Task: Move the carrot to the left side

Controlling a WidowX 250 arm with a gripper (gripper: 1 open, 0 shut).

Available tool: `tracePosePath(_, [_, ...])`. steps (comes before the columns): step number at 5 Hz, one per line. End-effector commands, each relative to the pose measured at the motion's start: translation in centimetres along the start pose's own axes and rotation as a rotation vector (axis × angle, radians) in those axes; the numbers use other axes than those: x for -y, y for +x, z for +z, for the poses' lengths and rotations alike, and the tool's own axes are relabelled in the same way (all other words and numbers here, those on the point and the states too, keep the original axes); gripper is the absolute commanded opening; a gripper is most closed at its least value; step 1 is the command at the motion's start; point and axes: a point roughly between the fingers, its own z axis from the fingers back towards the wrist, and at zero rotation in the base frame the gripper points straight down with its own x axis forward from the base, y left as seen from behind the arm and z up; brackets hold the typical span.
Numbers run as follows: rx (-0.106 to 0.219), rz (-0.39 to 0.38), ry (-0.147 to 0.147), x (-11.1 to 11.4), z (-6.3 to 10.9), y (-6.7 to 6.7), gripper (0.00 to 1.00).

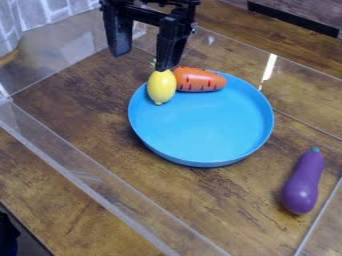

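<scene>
At the plate's far rim, find the carrot, lying on its side, with the lemon close by its left end as seen in the view. Beyond the plate and up to its left, see the jaws spread wide, released, with nothing between them. Over by the plate's near right, on the counter, note the eggplant, well apart and unlikely to interfere.

Needs, by the look of it, a shift rightward in the view before any descent toward the plate's far rim. Could otherwise come down around the lemon, being nearer to the jaws than the carrot, and end in lifting the wrong thing. Could also press one finger onto the lemon while reaching for the carrot, rolling it across the plate or nudging the carrot outward over the rim. Might tip or slide the plate, too, with a low finger catching that raised edge. Cannot tell from this view the exact height above the counter, so might close too high and merely skim the carrot's rounded top. With a grip only near the tapered end, might lose the carrot during the carry to the left, dropping it back onto the plate or just beside it.
</scene>
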Motion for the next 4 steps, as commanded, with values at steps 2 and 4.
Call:
tracePosePath(2, [0.03, -0.103, 0.02, 2.6, -0.9, 3.1, 0.0])
tracePosePath(4, [0.045, -0.102, 0.021, 2.1, 0.6, 5.2, 0.0])
